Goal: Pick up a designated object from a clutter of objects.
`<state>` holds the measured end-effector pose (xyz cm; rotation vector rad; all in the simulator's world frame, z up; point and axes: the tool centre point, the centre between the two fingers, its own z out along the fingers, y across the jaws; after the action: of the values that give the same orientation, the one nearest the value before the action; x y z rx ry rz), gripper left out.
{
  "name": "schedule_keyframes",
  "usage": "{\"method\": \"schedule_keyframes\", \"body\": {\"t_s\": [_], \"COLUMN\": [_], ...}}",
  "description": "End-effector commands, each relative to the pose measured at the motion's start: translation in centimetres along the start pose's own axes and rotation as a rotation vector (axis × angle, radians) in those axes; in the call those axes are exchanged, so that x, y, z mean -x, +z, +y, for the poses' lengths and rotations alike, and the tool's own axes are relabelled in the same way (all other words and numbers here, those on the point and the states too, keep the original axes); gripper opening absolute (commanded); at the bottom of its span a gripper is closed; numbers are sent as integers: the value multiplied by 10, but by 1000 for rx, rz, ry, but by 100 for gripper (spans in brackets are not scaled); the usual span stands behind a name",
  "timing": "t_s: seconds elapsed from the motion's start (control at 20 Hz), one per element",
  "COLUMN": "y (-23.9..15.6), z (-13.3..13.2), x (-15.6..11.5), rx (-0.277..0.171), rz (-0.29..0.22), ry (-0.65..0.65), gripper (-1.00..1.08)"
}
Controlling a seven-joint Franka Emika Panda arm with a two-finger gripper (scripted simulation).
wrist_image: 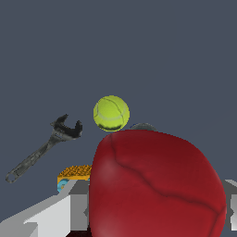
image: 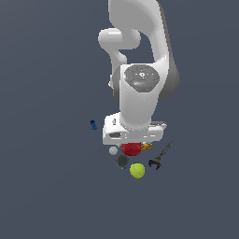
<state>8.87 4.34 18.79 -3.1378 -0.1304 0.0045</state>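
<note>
Gripper (image: 132,140) is sitting right over the red apple (image: 130,149).
Apple's filling the gap between the fingers (wrist_image: 60,210); can't tell if they're clamping yet.

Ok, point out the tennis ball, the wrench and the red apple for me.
tennis ball (wrist_image: 111,113): wrist view, middle of its yellow-green face.
wrench (wrist_image: 39,155): wrist view, on the handle below its jawed head.
red apple (wrist_image: 155,185): wrist view, centre of its glossy skin, filling the near foreground.

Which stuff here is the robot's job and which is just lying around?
Job: red apple, gripper.
Lying around: tennis ball, black wrench, grey disc, small grey ball, orange-blue bits, blue piece.
</note>
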Motion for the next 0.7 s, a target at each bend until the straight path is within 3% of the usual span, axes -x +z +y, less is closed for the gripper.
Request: {"method": "schedule_keyframes", "body": {"t_s": [0.0, 0.65], "y": [-29, -161], "z": [14, 82], "x": [-2, -15], "rx": [0, 0], "rz": [3, 3], "ry": [0, 0], "gripper": [-100, -100]}}
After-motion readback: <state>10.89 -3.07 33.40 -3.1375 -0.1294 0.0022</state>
